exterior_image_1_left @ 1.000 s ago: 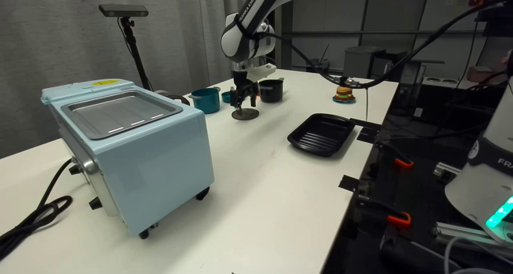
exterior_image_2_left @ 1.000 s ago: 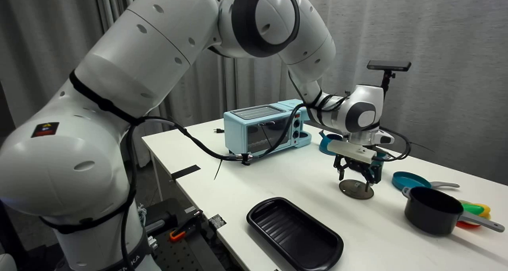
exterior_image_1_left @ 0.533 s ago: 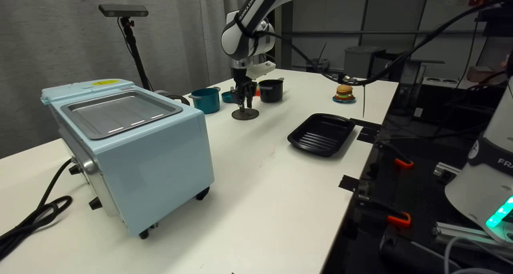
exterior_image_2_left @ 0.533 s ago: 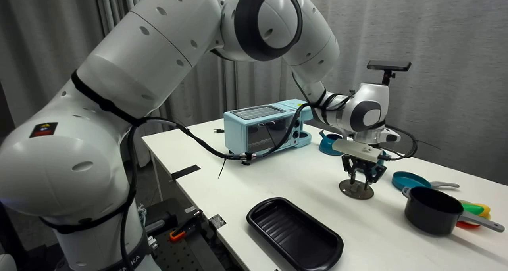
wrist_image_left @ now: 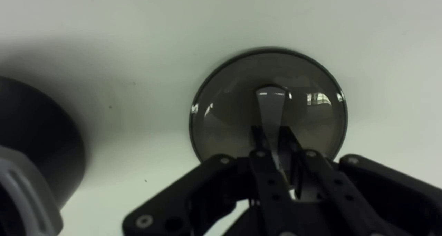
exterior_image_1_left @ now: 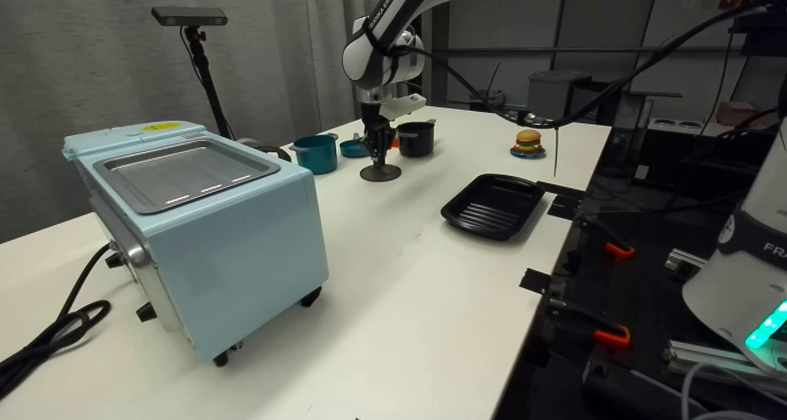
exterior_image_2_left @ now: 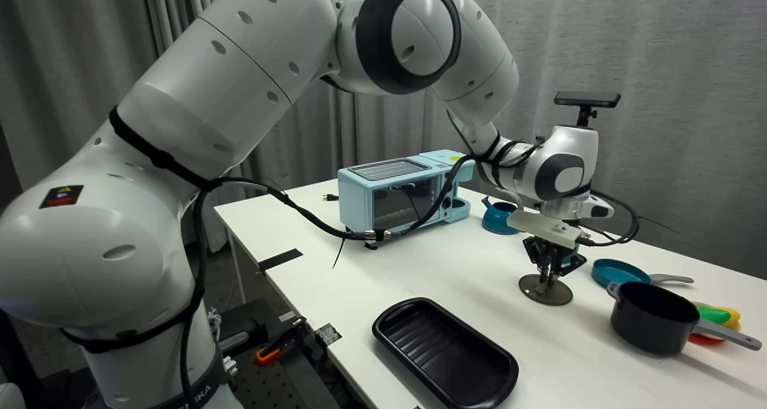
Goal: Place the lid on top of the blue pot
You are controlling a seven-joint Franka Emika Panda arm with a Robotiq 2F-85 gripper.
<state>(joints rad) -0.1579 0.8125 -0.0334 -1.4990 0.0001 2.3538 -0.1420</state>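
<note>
The end effector has its 2 fingers clamped on the grey handle of the dark pot lid, which seems to lie flat on the table. The teal-blue pot stands near it.

I log remotely, in an exterior view: round blue pot on the white table, left of round dark-grey lid; black rectangular tray nearer, at right; boxy light-blue oven near left.
</note>
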